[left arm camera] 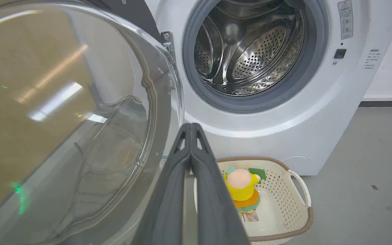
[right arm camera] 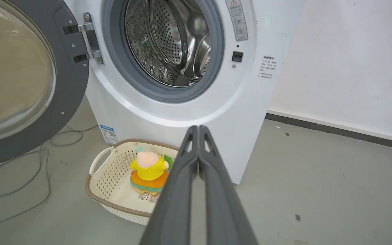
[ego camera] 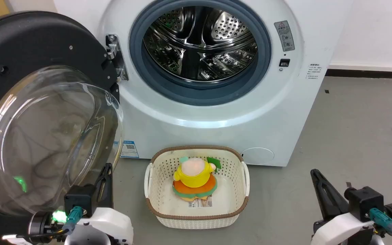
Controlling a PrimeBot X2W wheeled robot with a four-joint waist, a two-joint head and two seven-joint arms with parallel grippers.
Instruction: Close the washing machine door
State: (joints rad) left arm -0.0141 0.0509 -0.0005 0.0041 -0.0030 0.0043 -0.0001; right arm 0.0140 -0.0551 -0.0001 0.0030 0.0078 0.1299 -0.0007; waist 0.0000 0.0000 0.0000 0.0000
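Head view: washing machine point(ego camera: 216, 112), white front-loader, fills the upper middle; steel drum point(ego camera: 199, 41) looks empty inside its grey rubber ring point(ego camera: 199, 92). Door point(ego camera: 29, 41) stands swung wide open on the robot's left, hung from a metal hinge point(ego camera: 116, 56) at the left of the opening, glass bowl point(ego camera: 46, 136) bulging toward the camera. Judgement: door is rigid and probably fairly heavy, and should swing freely on the hinge. The glass looks smooth and slippery, so push on the matte black rim, far from the hinge, rather than grip. Cream basket point(ego camera: 196, 217) sits on the floor just in front of the machine, holding a yellow plush toy point(ego camera: 195, 175). Left gripper point(ego camera: 107, 168) is low, near the bowl's lower edge; contact cannot be told. Its fingers are pressed together, holding nothing. Right gripper point(ego camera: 315, 173) is well apart at lower right, fingers likewise together and empty. Floor point(ego camera: 352, 136) is flat grey, lightly speckled; plain white wall point(ego camera: 373, 30) with dark skirting behind.
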